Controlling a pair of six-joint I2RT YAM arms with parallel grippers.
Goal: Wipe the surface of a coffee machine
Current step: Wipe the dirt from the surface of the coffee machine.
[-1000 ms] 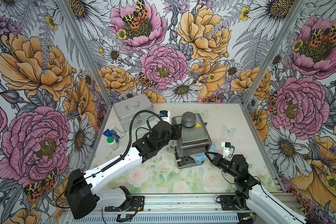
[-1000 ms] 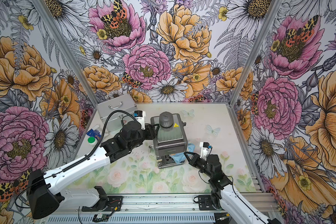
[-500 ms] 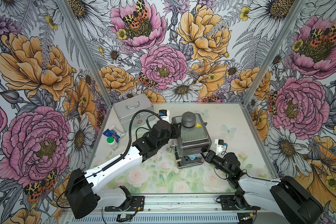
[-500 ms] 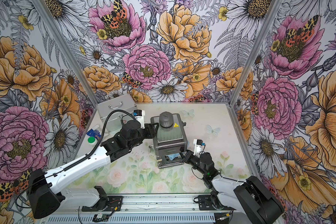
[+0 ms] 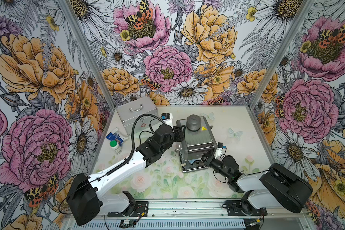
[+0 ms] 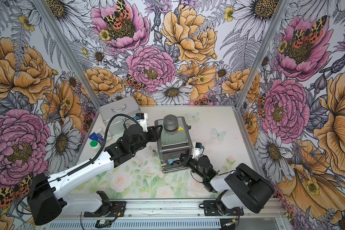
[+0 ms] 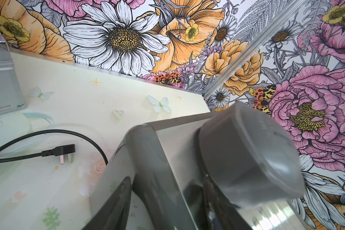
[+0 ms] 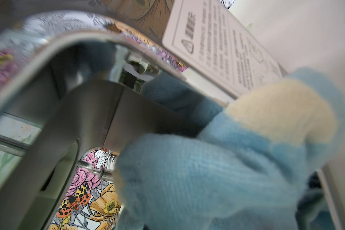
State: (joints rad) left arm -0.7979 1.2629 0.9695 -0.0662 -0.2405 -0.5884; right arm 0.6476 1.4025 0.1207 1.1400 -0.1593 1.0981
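Right claw (image 5: pixel 205 160): pressed together on a blue cloth (image 8: pixel 207 179), tucked under the front overhang of the coffee machine (image 5: pixel 199 139), above the drip tray (image 5: pixel 195 169).
Left claw (image 5: pixel 179 133): at the machine's rear left top edge; part open, not clamped.
Coffee machine: upright, mid-bench (image 5: pixel 237 119); grey domed knob (image 5: pixel 194 122) on top, yellow warning sticker (image 5: pixel 203 128) just beside it.
Cord (image 7: pixel 48 132): black, loose on the bench beside the machine.
Aluminium case (image 5: pixel 135 113): back left corner, apart from the machine.
Green-lidded jar (image 5: pixel 114 144): near the left bench edge.
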